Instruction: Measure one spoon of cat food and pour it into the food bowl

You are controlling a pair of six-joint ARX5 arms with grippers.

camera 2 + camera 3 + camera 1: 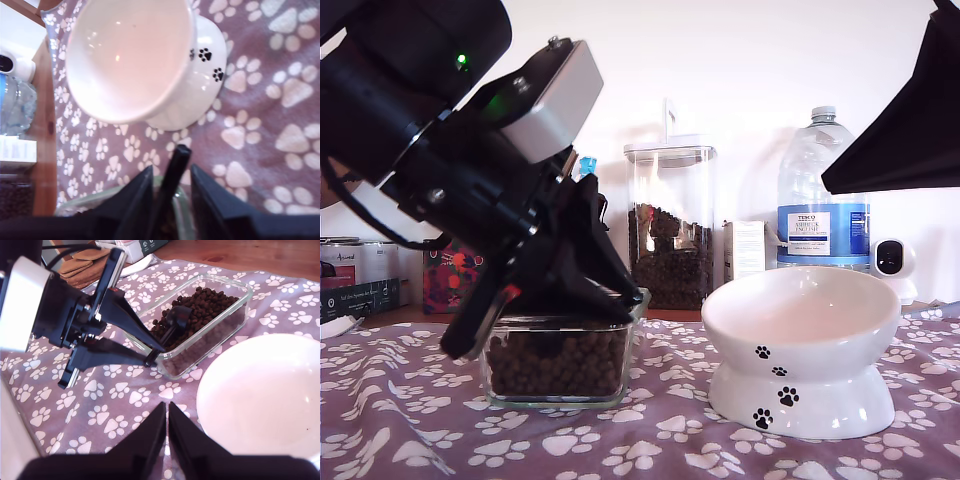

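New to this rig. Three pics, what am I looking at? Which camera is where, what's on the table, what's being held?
Two robot arms with clamp grippers work over a paw-print tablecloth. One picture is from a fixed camera off the arms; the other two come from cameras riding on each gripper.

My first gripper is shut on the spoon, a black scoop whose cup sits in the cat food, brown kibble in a clear glass dish. Its own camera looks down past the spoon's handle at the empty white food bowl.

My second gripper hangs above, shut and holding nothing.

Behind stand a tall kibble canister and a water bottle.
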